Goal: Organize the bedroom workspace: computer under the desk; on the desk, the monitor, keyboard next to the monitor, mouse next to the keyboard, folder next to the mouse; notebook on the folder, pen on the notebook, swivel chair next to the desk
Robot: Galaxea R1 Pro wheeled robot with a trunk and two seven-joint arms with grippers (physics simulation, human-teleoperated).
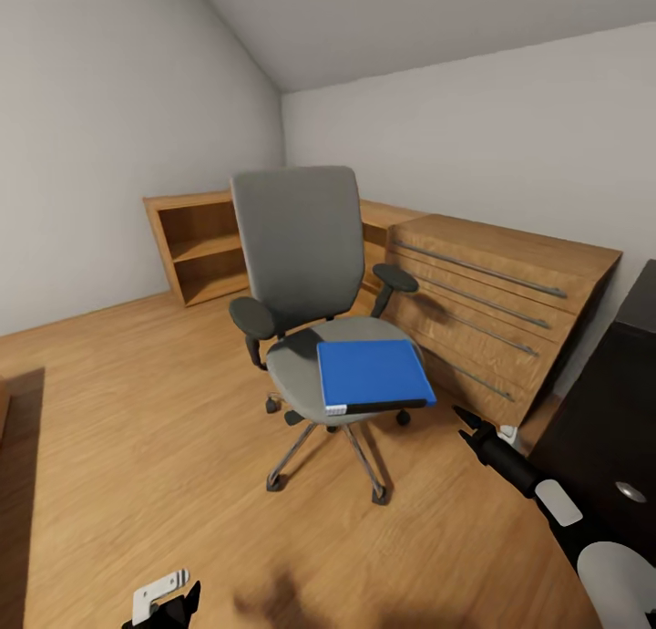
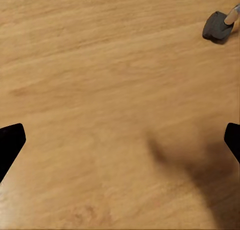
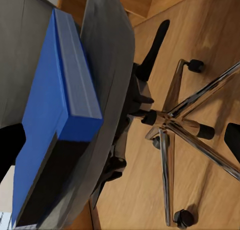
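While the robot faced the swivel chair from the head view, the folder lay flat on the grey seat, toward the seat's front and the robot's right, its dark spine along the edge nearest the robot. The chair stood on a wooden floor, with a light wooden drawer unit just behind it and an open wooden bookshelf in the corner. A dark edge of the desk showed at the far right. The right arm reached forward and up from the lower right, its gripper pointed at the chair, below and to the right of the folder and apart from it. The left gripper hung low at the bottom edge, well apart from the chair. The right arm looked plainly the nearer one for a pick-up.

From the left wrist view, the fingers stood spread wide over bare floor, with one chair caster near the edge.

From the right wrist view, the fingers were likewise spread wide and held nothing. The folder lay ahead of them on the seat, white page edges and spine turned toward the camera, above the chrome five-star base.
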